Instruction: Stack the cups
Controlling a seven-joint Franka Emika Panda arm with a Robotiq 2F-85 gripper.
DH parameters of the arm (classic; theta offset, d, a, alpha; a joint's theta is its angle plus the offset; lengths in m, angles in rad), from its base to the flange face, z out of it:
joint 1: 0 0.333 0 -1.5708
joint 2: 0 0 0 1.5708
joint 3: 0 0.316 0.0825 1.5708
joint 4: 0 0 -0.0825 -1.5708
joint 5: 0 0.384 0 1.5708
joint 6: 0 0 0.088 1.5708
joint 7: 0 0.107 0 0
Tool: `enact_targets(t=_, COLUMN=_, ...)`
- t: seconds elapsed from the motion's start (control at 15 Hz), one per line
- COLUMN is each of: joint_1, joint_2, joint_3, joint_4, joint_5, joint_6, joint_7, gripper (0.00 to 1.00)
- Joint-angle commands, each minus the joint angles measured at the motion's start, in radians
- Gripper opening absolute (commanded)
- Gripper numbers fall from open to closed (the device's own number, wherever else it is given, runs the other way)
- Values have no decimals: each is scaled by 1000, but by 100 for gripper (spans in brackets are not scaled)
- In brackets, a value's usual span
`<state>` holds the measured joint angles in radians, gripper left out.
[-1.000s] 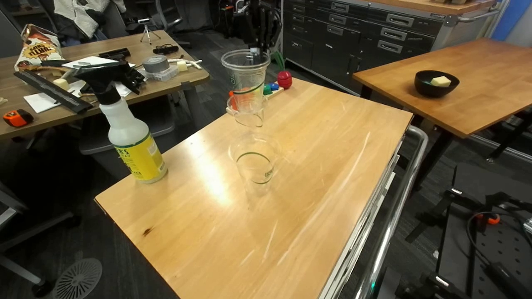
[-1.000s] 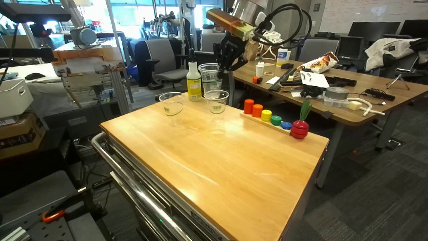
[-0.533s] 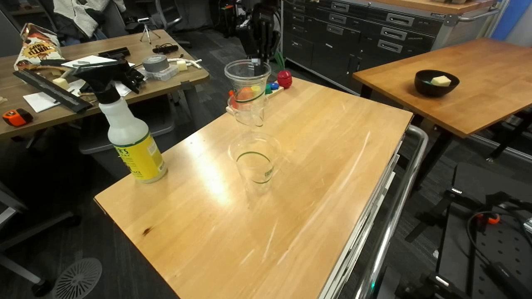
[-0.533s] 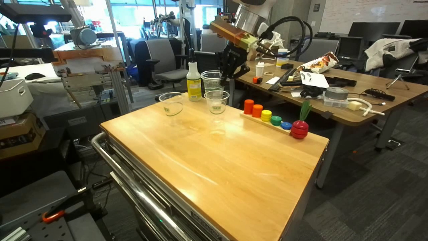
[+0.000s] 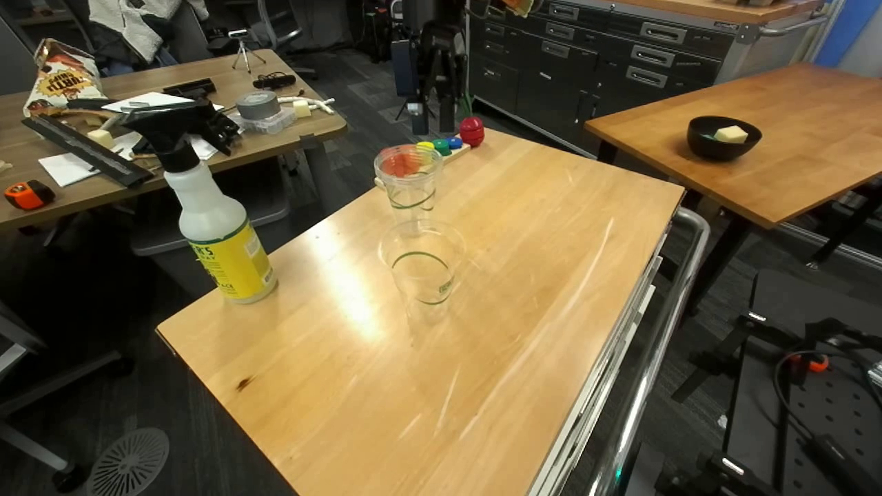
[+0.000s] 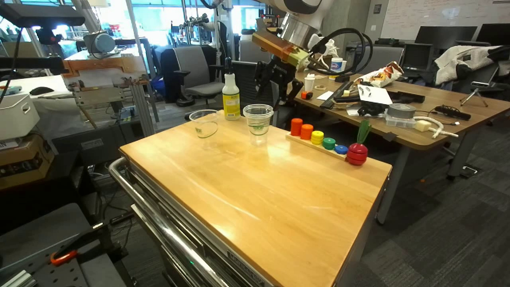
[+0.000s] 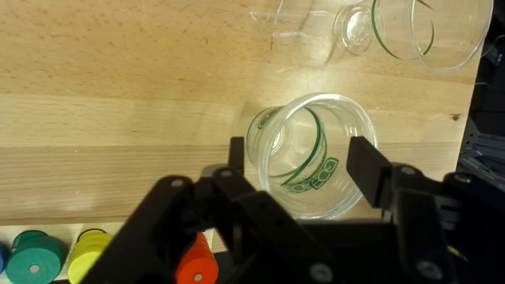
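Hovering above the nested cups, the gripper has its two fingers spread wide. In the wrist view, the rim of the nested cups lies between the fingers and lower down; one finger overlaps the rim's edge from the camera's angle. In an exterior view, the fingertips end above the rim with a visible gap: the gripper is unloaded and apart from the plastic.

The nested cups stand upright on the wooden tabletop, one inside another. Their rims are packed closely at the top; the exact count cannot be read through the clear walls. A single cup stands upright near the nested cups, with a strip of tabletop between them in the wrist view. Its clear wall carries a green line.

A yellow-labelled spray bottle with a dark trigger stands upright near the tabletop's edge. A rainbow-coloured toy sits along an edge of the tabletop, near the nested cups and apart from them.
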<state>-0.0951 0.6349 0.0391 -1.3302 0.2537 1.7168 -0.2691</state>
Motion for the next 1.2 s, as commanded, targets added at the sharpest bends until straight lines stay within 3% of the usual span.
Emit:
enact_targets(t=0.0, joint_1=0, joint_2=-2, joint_3=2, joint_4=-1, joint_5=-28, joint_6=34, joint_7=-11, gripper=99)
enact_targets(t=0.73, joint_1=41, joint_2=-1, joint_3=-4, joint_4=-112, joint_5=-122, joint_6=215, joint_7=51, gripper=100)
enact_targets(t=0.8, joint_1=44, joint_2=0, joint_3=-3, joint_4=-122, joint_5=-123, joint_6=227, joint_7=56, gripper=75)
enact_targets(t=0.87, joint_1=47, joint_2=0, joint_3=-2, joint_4=-130, joint_5=-125, joint_6=238, joint_7=61, gripper=73)
enact_targets(t=1.13, joint_1=56, joint_2=-6, joint_3=-1, joint_4=-149, joint_5=-125, joint_6=267, joint_7=91, gripper=42)
